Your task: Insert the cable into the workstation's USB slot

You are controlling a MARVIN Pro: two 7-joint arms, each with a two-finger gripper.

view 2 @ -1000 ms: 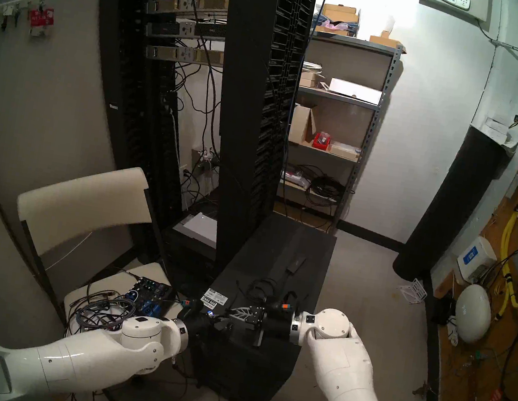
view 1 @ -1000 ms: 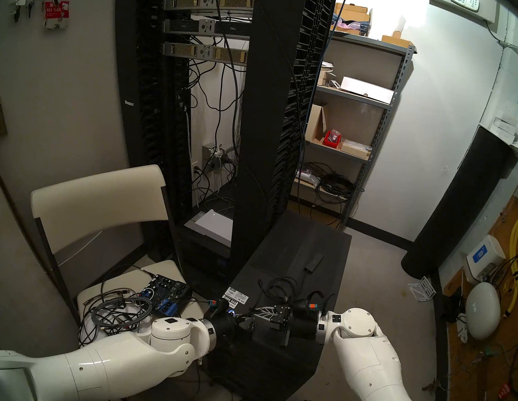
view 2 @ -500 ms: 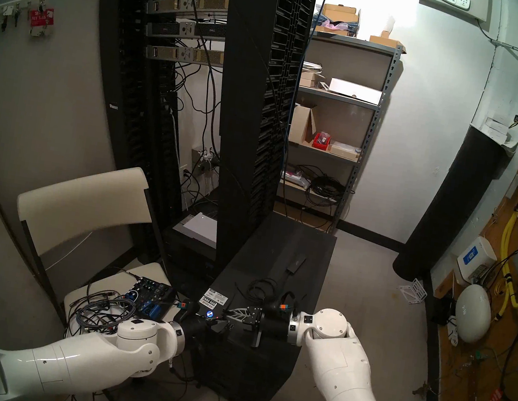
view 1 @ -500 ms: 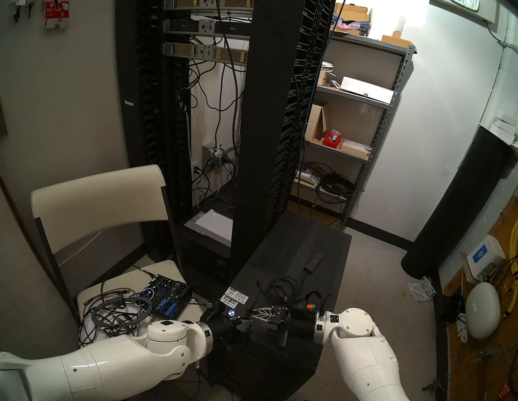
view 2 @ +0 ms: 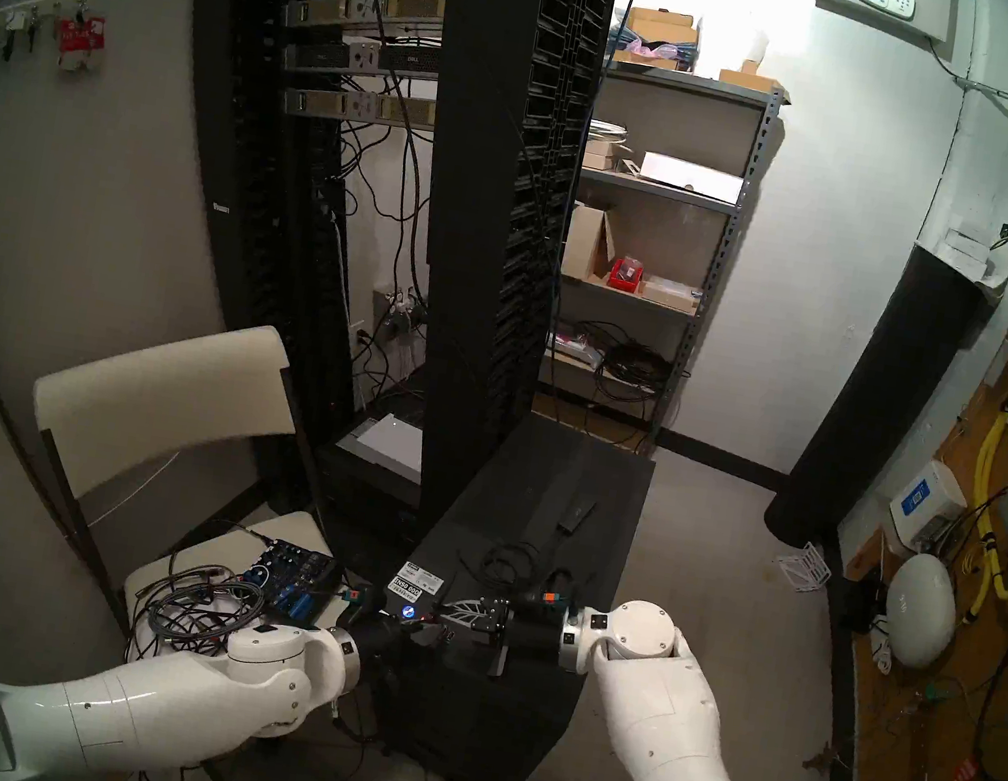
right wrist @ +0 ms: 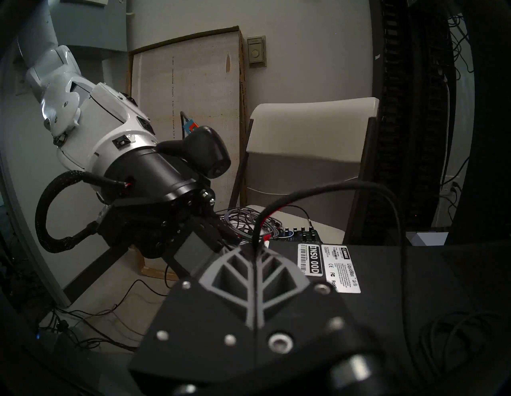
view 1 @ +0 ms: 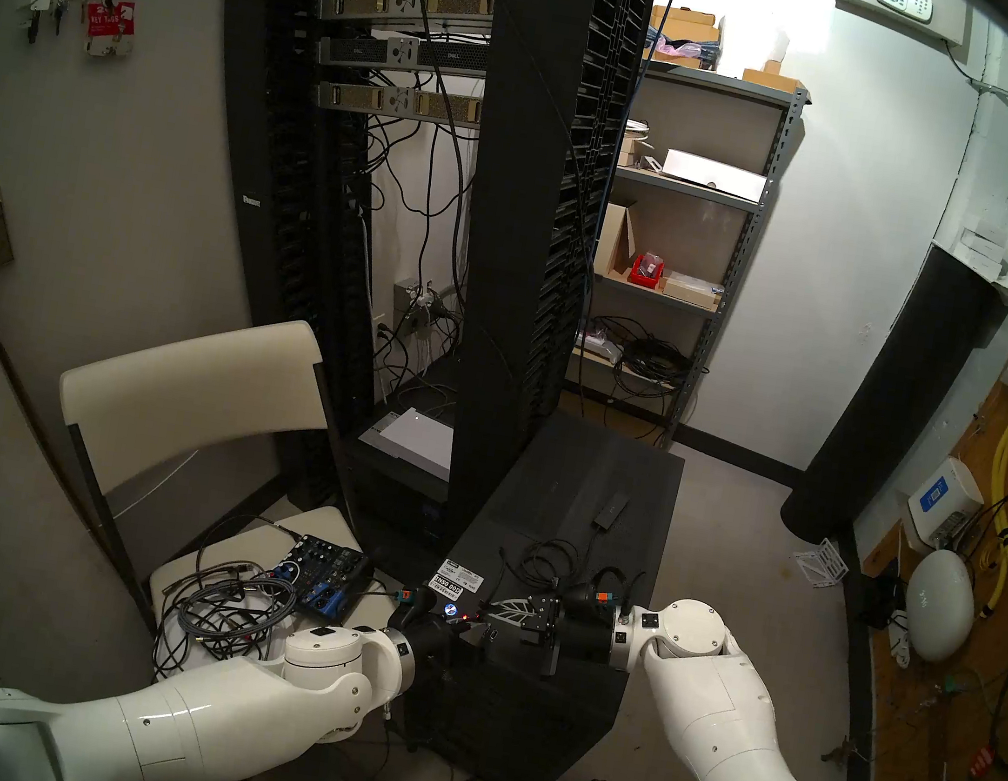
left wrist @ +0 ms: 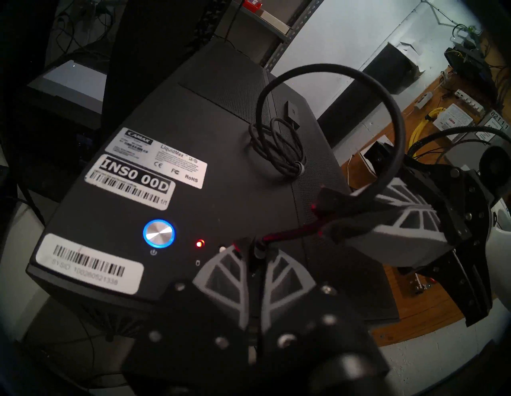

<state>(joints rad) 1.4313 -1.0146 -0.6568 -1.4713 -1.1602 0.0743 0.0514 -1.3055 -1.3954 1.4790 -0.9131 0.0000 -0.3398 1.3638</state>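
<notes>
Server room, tall black rack [view 1: 404, 170]. Workstation [left wrist: 210, 171] stickers read "CAMAX", "LiquidMax", "INS0 00D". Cable [left wrist: 279, 143] coiled on its top; left gripper [left wrist: 255, 257] and right gripper [left wrist: 331, 218] both pinch it near the front edge.

Workstation [left wrist: 235, 199]: black, fine mesh pattern on top panels. Stickers [left wrist: 130, 179]: white with black barcodes and lettering. Power button [left wrist: 158, 233]: silver, blue ring lit. Indicator light [left wrist: 200, 244]: red. Cable [left wrist: 276, 143]: black, tinged red near the light. Gripper fingers [left wrist: 279, 287]: grey with black leaf-vein lattice. Arms [view 1: 217, 722]: glossy white. Chair [view 1: 184, 378]: cream.
</notes>
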